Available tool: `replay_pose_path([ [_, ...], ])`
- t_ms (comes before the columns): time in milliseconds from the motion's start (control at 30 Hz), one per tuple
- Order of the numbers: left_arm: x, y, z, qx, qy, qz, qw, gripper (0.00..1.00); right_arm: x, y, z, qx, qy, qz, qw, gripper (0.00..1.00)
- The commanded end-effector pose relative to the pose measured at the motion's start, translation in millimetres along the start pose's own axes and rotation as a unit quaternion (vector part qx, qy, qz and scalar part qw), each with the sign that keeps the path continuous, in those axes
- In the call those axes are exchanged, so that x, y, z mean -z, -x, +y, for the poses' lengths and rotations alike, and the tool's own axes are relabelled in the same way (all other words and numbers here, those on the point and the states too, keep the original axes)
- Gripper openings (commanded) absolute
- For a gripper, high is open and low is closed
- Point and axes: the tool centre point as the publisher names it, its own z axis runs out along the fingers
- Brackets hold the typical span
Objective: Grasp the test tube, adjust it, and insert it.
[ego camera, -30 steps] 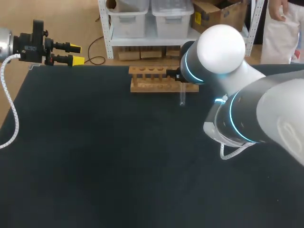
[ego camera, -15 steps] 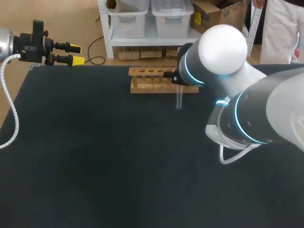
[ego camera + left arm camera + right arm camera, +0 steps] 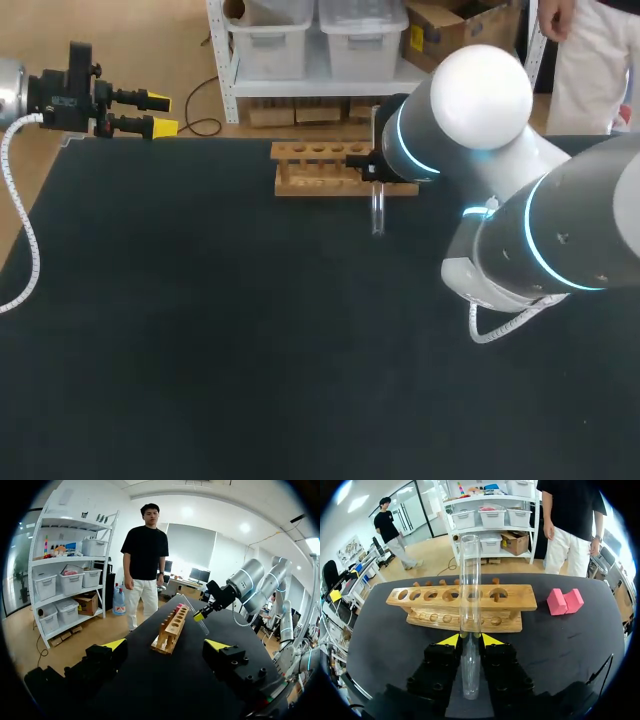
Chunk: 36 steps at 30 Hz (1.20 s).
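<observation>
**A:** Where is the clear test tube (image 3: 470, 580)?
**B:** It is pinched between the right gripper's (image 3: 470, 639) closed fingers, just in front of the wooden rack (image 3: 515, 597), outside its holes.
**A:** And the left gripper (image 3: 165, 647)?
**B:** It is well apart from the rack, fingers spread, holding nothing.

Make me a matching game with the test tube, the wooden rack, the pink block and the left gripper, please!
Things:
1. test tube
2. wooden rack
3. pink block
4. left gripper

Places or states:
A. open, holding nothing, at the table's far corner
B. pinched between the right gripper's yellow tips
C. lying on the table beside the rack's end
D. standing on the table just ahead of the right gripper

Pairs: 1-B, 2-D, 3-C, 4-A.
</observation>
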Motion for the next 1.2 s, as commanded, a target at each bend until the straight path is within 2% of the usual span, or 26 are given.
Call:
replay_pose_path([
  [33, 0.0, -1.0, 0.5, -0.001, 0.000, -0.001, 1.000, 1.00, -5.1, 3.6, 0.2, 0.001, 0.006, 0.050, 0.999, 0.00],
  [467, 0.0, -1.0, 0.5, -0.001, 0.000, -0.001, 1.000, 1.00, -8.7, 0.5, -0.6, 0.000, 0.003, 0.059, 0.998, 0.00],
  [667, 0.0, -1.0, 0.5, -0.001, 0.000, -0.001, 1.000, 1.00, 9.3, 3.1, 1.1, -0.009, -0.001, 0.032, 0.999, 0.00],
  [833, 0.0, -1.0, 0.5, -0.001, 0.000, -0.001, 1.000, 1.00, 36.9, 11.6, 1.8, -0.009, -0.009, -0.014, 1.000, 0.00],
  [967, 0.0, -1.0, 0.5, -0.001, 0.000, -0.001, 1.000, 1.00, 54.1, 23.1, -2.5, -0.006, -0.024, -0.075, 0.997, 0.00],
  [1200, 0.0, -1.0, 0.5, -0.001, 0.000, -0.001, 1.000, 1.00, 62.5, 45.9, -14.7, 0.008, -0.030, -0.168, 0.985, 0.00],
])
